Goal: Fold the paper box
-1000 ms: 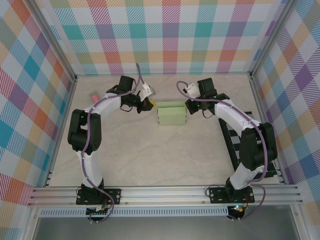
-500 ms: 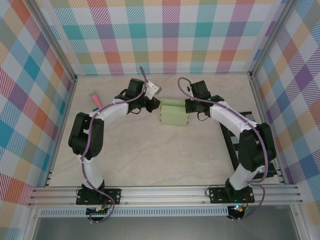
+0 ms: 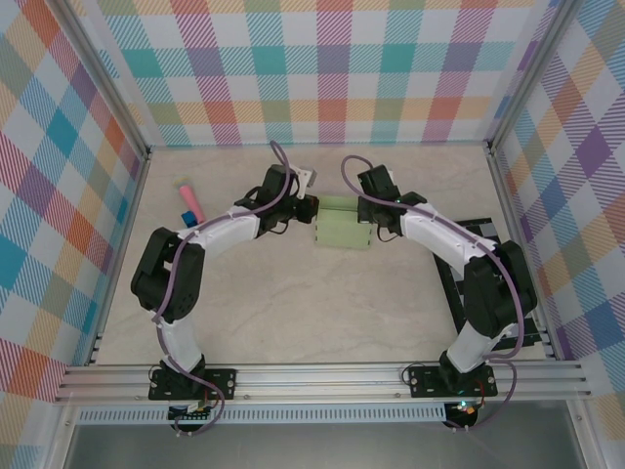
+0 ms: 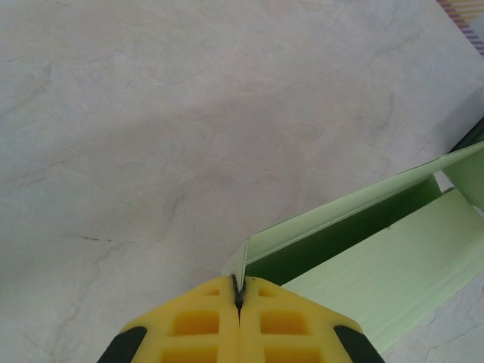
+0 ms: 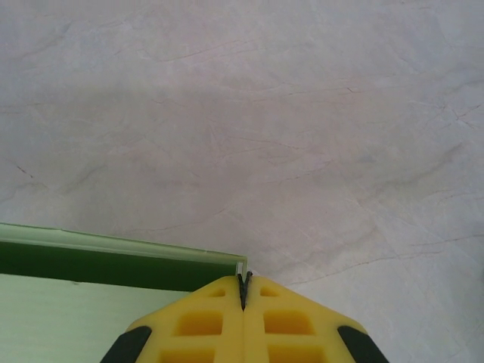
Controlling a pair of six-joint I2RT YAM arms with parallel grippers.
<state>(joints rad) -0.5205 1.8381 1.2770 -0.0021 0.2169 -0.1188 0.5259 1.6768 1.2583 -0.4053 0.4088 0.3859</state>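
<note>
Top external view: paper box (image 3: 339,225), pale green card, sits on the desk (image 3: 293,313) in the upper middle of the frame, long axis running left to right, top open. Left gripper (image 3: 309,209) is at the box's left end and right gripper (image 3: 368,211) at its right end, the arms arching in from the lower corners. Left wrist view: left gripper (image 4: 238,291) sits at bottom centre, its yellow fingers (image 4: 197,327) clenched together with a thin upright edge of the card nipped between the tips. The box (image 4: 393,265) stretches away toward the right edge, a shadowed dark green hollow between a raised wall and a paler flat panel. Right wrist view: right gripper (image 5: 243,286) is likewise clenched, its tips closed on the corner edge of the box (image 5: 91,306), which occupies the lower left. Bare marbled desk lies beyond in both wrist views. Pink-and-blue stick (image 3: 187,198) lies at upper left, well apart from the box. Black-and-white checkered board (image 3: 451,283) lies at the right, partly under the right arm. Plaid walls (image 3: 332,68) enclose the desk.
</note>
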